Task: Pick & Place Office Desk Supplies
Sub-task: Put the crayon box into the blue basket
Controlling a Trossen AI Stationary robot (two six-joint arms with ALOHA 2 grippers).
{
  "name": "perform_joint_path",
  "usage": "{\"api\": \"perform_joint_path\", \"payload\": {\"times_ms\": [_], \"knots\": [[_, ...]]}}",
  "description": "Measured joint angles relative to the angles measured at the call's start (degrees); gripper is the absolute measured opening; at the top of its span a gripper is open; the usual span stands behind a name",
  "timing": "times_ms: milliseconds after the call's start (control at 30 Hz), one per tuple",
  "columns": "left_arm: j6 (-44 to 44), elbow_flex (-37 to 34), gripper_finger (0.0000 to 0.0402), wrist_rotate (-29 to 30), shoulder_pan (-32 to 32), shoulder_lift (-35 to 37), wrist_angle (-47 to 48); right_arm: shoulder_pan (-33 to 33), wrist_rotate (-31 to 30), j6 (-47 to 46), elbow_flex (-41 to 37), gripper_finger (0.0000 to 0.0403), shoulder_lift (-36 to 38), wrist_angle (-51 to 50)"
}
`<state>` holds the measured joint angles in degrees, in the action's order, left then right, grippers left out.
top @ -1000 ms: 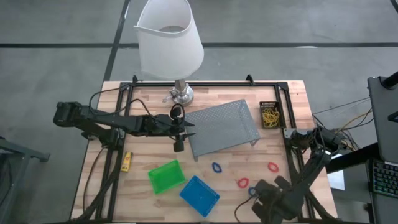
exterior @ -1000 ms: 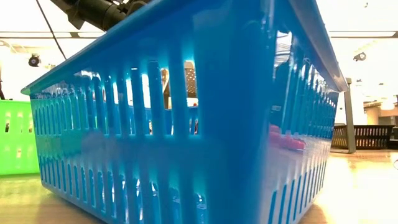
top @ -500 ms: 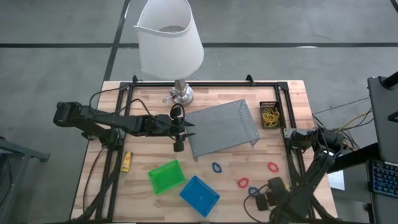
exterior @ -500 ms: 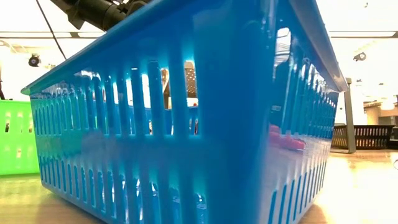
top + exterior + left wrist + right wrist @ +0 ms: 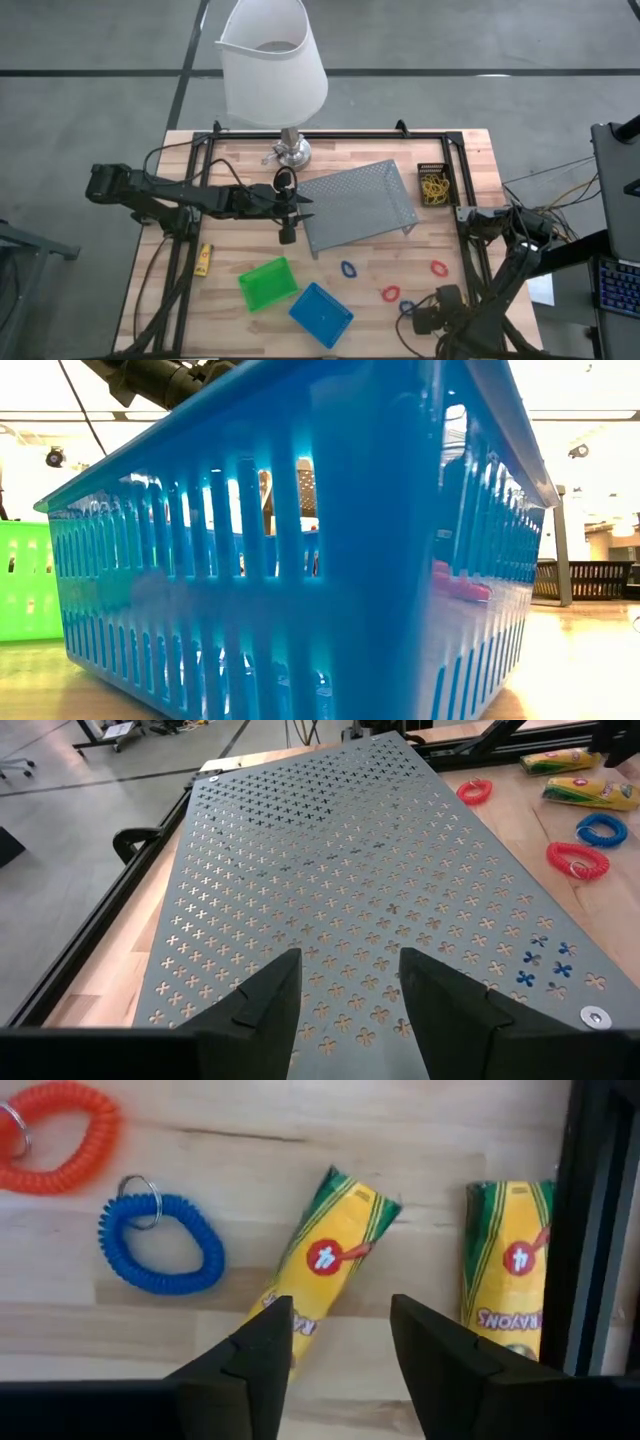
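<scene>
Right gripper [image 5: 335,1355] just shifted along the bench [image 5: 240,235] edge, jaws now spread, empty over a crayon pack [image 5: 322,1265], so pickup's next; left gripper [image 5: 340,1005] parked, jaws released.

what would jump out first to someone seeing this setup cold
The big white lamp at the table's far edge, looming over the grey mesh tray in the middle. Then the green bin and blue bin side by side near the front edge. The right pincer hangs open over a yellow crayon pack, beside a blue coil loop.
</scene>
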<state>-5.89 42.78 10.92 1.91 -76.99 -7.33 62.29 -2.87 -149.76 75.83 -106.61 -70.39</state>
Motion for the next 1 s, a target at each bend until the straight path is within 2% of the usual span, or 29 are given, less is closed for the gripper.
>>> {"api": "perform_joint_path", "payload": {"times_ms": [267,667,767,1000], "knots": [[0.00,0.00,0.0174,0.02,-0.02,-0.01,0.00,-0.15,-4.69,-0.30,-0.91,0.0185,0.00,0.69],[0.01,0.00,0.0175,0.00,-0.01,-0.02,0.00,-0.47,-5.84,-5.18,-3.18,0.0197,-0.28,1.86],[0.00,0.00,0.0175,0.02,0.00,-0.02,0.00,-0.42,-6.58,-9.27,-4.22,0.0201,-0.28,3.37],[0.01,0.02,0.0175,0.01,-0.02,-0.02,0.00,-0.27,-5.89,-9.96,-5.28,0.0201,-0.28,8.70]]}}
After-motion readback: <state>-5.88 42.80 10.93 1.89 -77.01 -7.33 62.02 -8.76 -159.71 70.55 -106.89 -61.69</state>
